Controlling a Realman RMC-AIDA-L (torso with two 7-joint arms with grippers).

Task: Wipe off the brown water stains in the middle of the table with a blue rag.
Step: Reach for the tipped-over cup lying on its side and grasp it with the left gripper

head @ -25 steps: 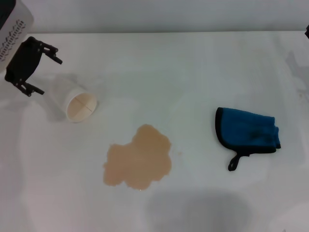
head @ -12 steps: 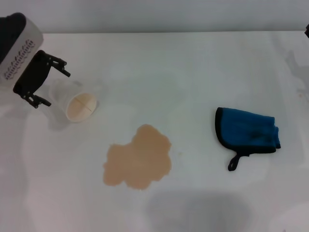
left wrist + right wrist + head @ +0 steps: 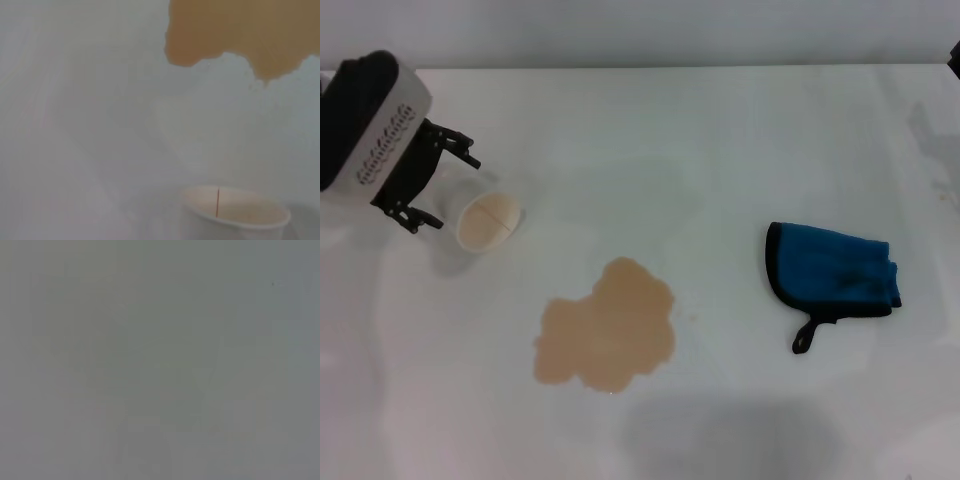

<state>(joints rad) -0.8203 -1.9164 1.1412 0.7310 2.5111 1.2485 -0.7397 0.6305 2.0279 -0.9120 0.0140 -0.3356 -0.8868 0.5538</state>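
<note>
The brown water stain (image 3: 607, 325) lies as one lobed tan puddle in the middle of the white table (image 3: 720, 140). It also shows in the left wrist view (image 3: 240, 35). The blue rag (image 3: 835, 270), with black edging and a loop strap, lies flat to the right of the stain, untouched. My left gripper (image 3: 447, 190) is open at the far left, its fingers on either side of the closed end of a white paper cup (image 3: 480, 215) lying on its side. The right gripper is out of view, and the right wrist view shows only plain grey.
The paper cup's mouth, beige inside, faces the stain, and it shows close up in the left wrist view (image 3: 235, 212). A dark sliver of the right arm (image 3: 956, 60) sits at the far right edge.
My left gripper has moved right and forward, from beside the cup to straddling its closed end. The stain, rag and cup have not moved.
</note>
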